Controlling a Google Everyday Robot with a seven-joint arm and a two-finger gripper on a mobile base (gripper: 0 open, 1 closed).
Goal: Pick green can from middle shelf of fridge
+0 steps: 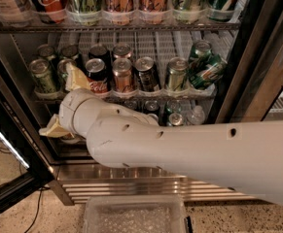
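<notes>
The fridge [131,182] stands open. Its middle shelf [146,94] holds two rows of cans. Pale olive-green cans stand at its left end: one at the far left [42,75], and a second [62,71] partly hidden. Another olive-green can [176,74] stands further right. My gripper [64,103] is at the left front of this shelf, open and empty. Its upper finger [77,78] rises in front of the second green can. Its lower finger [52,129] points down-left below the shelf rail. My white arm [180,144] hides much of the lower rack.
A Coca-Cola can [98,76], a copper can [123,74] and a dark can [146,74] stand beside the gripper. Two 7UP cans [206,71] sit at the right, one tilted. The black door frame [7,125] is close on the left. A clear bin [136,215] lies on the floor.
</notes>
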